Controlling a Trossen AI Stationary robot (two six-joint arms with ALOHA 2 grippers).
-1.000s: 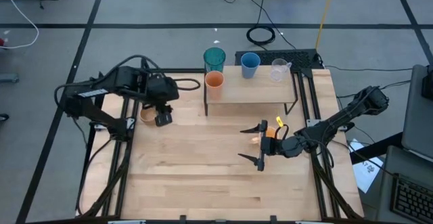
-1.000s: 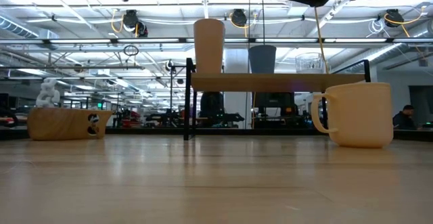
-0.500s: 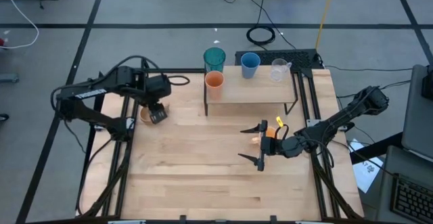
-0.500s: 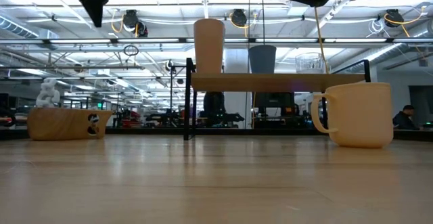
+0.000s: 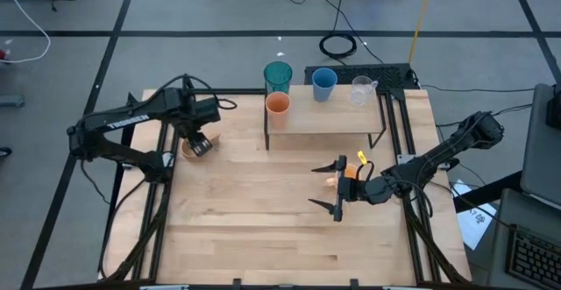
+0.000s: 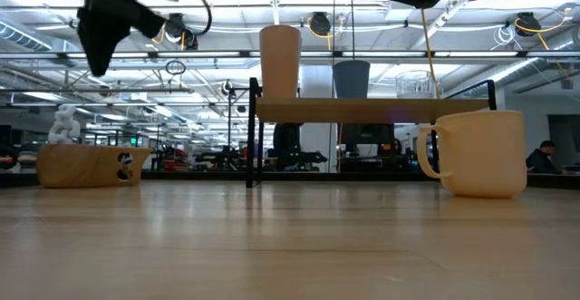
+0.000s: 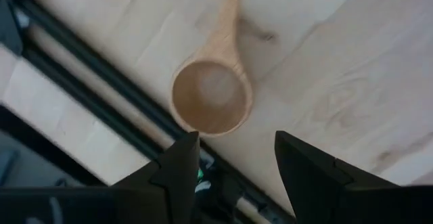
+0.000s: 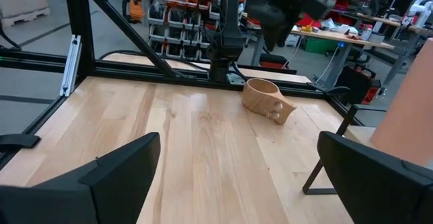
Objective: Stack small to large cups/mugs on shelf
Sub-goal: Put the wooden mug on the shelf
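Observation:
The brown wooden handled mug [image 5: 187, 148] stands on its base near the table's left edge, mouth up [image 7: 211, 97]. My left gripper [image 7: 233, 163] hangs above it, pointing straight down and open, with nothing between its fingers [image 6: 98, 42]. On the shelf [image 5: 329, 119] stand the orange cup [image 5: 278, 105], the blue cup [image 5: 323, 81] and the clear handled cup [image 5: 361, 90]. The teal tumbler [image 5: 278, 74] is at the shelf's far left corner. My right gripper [image 5: 336, 186] waits open and level in front of the shelf, over the orange handled mug [image 6: 478, 152].
Black frame rails [image 5: 158, 194] run along the table's left and right sides. Open tabletop [image 5: 263, 220] lies in front of the shelf. The shelf's thin black legs [image 6: 253, 132] stand between the two arms.
My left gripper has come down and moved toward the table's left edge, ending over the wooden mug. Its wrist has rolled on the way. The gap between its fingers looks the same. The mug and the cups have stayed put.

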